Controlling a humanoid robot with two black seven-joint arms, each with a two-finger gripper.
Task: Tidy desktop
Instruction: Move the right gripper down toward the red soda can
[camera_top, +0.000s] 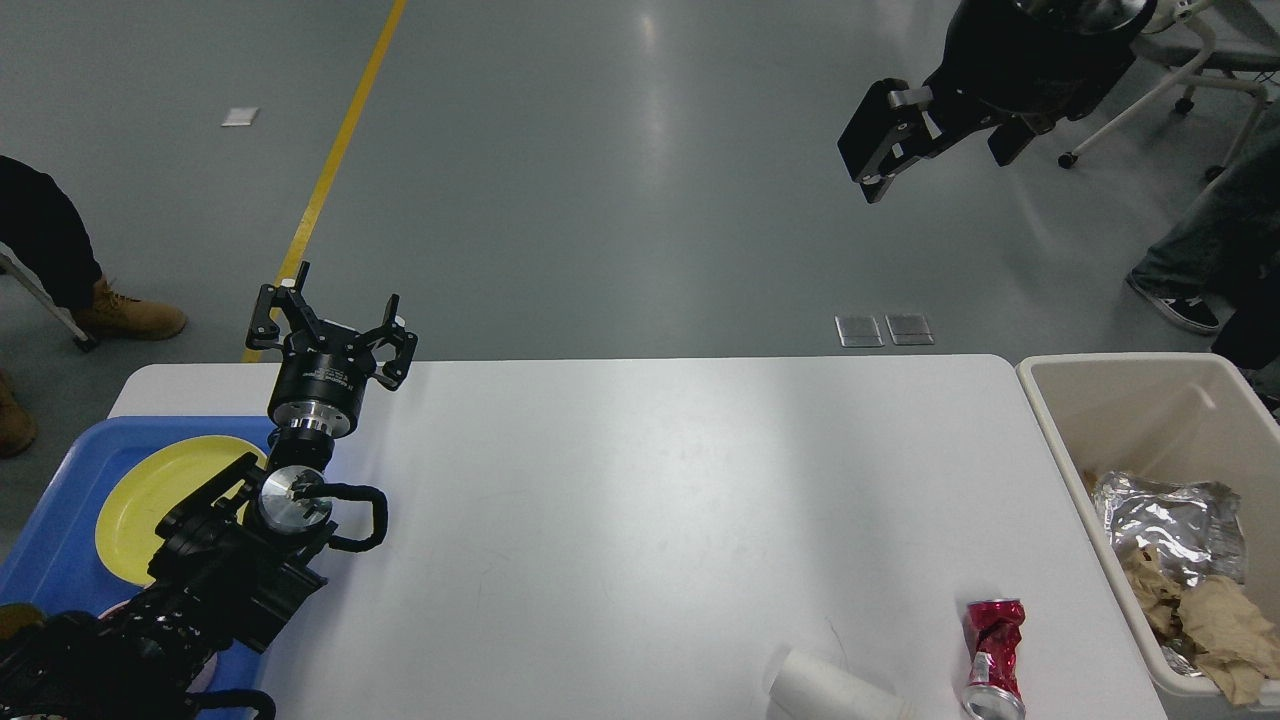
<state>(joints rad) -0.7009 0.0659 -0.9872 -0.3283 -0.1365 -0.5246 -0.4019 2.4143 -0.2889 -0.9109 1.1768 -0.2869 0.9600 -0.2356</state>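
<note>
Presently logged: desktop (640, 500), white, fills lower centre of view. L gripper (333, 320) at its 10 o'clock corner, fingers spread, holding nothing. R gripper (880, 150) at 1 o'clock, high over floor; open. Crushed red can (993, 657) and white cup (835, 690) at 5 o'clock. Blue tray (55, 560) w/ yellow plate (150, 500) at 9; beige bin (1150, 400) at 3.

No legible text, not even on the crushed red can (993, 652).
</note>
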